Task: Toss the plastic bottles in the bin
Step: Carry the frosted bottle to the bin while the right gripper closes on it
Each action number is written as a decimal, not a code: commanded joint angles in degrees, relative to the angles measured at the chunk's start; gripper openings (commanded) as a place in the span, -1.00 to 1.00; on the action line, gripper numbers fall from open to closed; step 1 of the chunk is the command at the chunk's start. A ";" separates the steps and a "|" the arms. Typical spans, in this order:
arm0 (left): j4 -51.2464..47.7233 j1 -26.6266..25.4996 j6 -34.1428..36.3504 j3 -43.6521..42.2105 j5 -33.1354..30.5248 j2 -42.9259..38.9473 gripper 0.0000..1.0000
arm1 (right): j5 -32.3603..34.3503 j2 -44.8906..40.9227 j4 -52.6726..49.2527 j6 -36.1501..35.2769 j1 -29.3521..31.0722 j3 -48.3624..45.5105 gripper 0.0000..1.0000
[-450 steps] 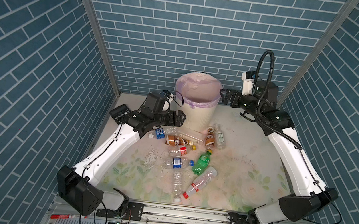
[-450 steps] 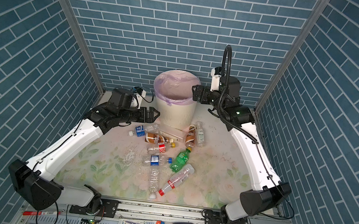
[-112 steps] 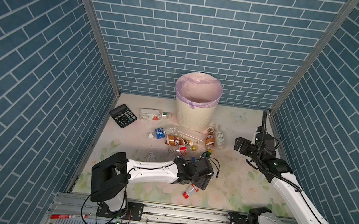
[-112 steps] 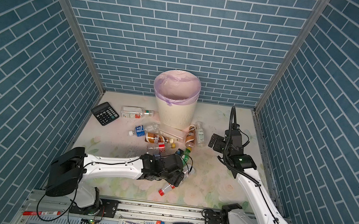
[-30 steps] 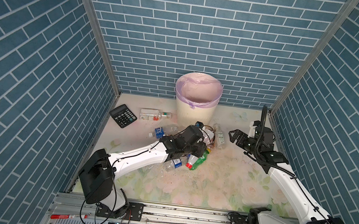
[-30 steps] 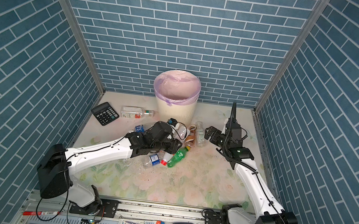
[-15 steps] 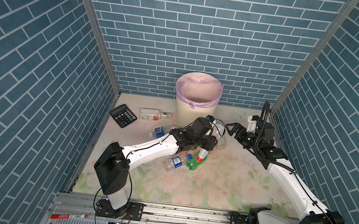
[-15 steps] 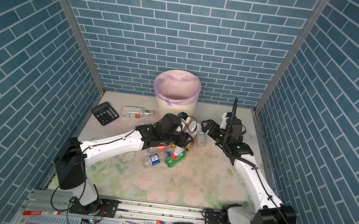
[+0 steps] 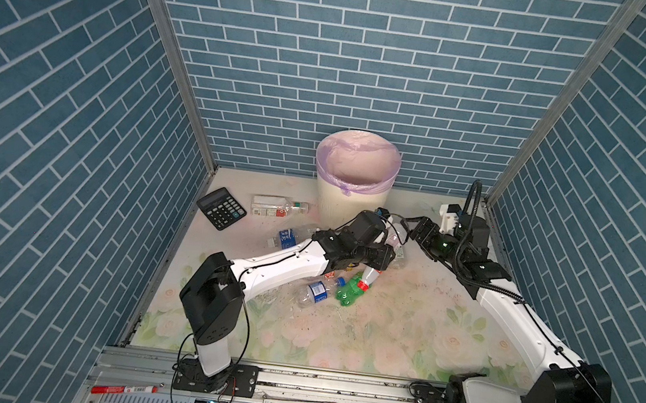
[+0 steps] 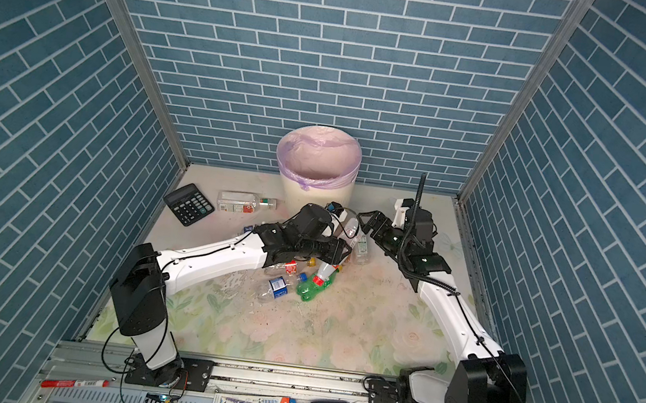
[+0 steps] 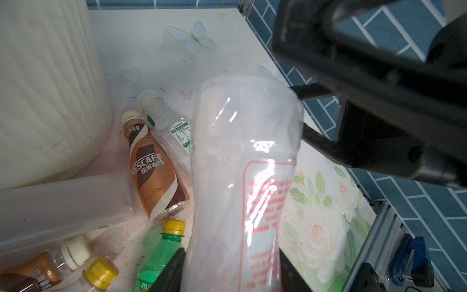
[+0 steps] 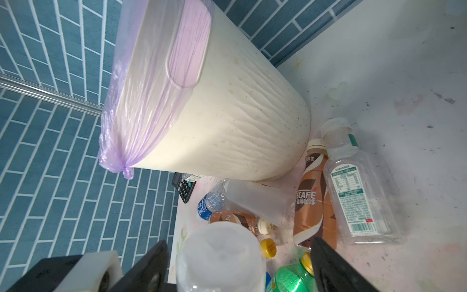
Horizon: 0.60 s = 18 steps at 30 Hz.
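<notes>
Clear bottle (image 11: 242,164) in left fingers (image 11: 169,273), now nearer bin (image 9: 348,205), between right fingers (image 12: 336,268).

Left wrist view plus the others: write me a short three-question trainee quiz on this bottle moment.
1. True or false: the left tool grips a clear bottle.
2. The right tool is: A) shut on a calculator; B) open around that bottle's base; C) out of sight.
3. Fill in: the bin is lined with a ____ bag.
Key: 1 true; 2 B; 3 lilac.
</notes>
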 commanded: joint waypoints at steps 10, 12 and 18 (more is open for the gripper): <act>0.90 0.22 0.13 3.56 -0.10 1.48 0.06 | -3.00 2.53 6.34 4.50 1.32 -0.68 0.52; 0.65 0.23 0.22 3.78 -0.22 1.64 0.06 | -3.04 2.87 6.77 4.61 1.82 -0.66 0.47; 0.52 0.22 0.31 4.56 -0.43 2.32 0.06 | -3.19 3.86 6.93 4.47 3.11 0.11 0.39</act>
